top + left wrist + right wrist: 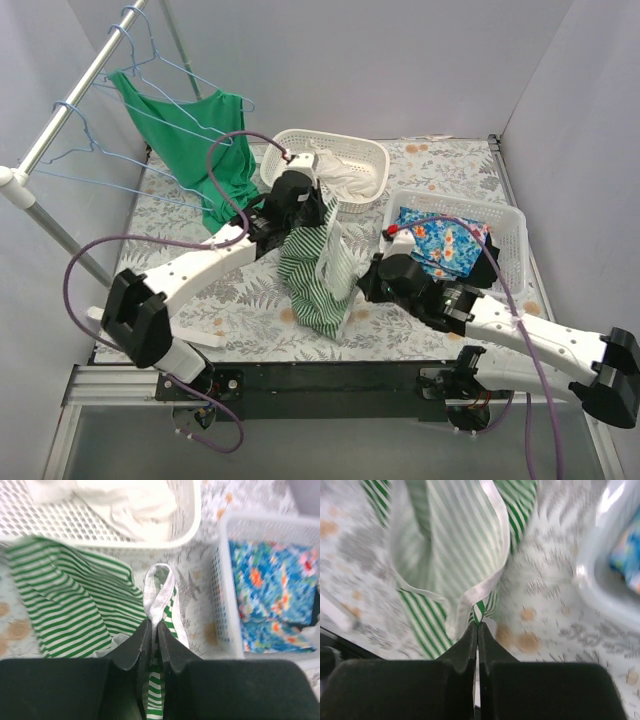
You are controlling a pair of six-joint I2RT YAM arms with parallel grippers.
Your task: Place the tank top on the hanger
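Note:
The striped tank top [315, 275] hangs in a bunch above the table's middle, held between both arms. My left gripper [318, 208] is shut on its white-edged strap [159, 596], which loops out past the fingertips [144, 630]. My right gripper [362, 280] is shut on a striped edge of the tank top [481, 611] beside a white hem [480, 587]. Light-blue wire hangers [160, 70] hang on the metal rail [70, 105] at the back left; one [85, 160] hangs bare nearest the front.
A plain green tank top [195, 150] hangs on one hanger at the rail. A white oval basket [375, 160] with white cloth stands at the back centre. A white rectangular basket [505, 225] holding blue floral cloth [445, 245] stands at the right. The floral tablecloth [225, 310] covers the table.

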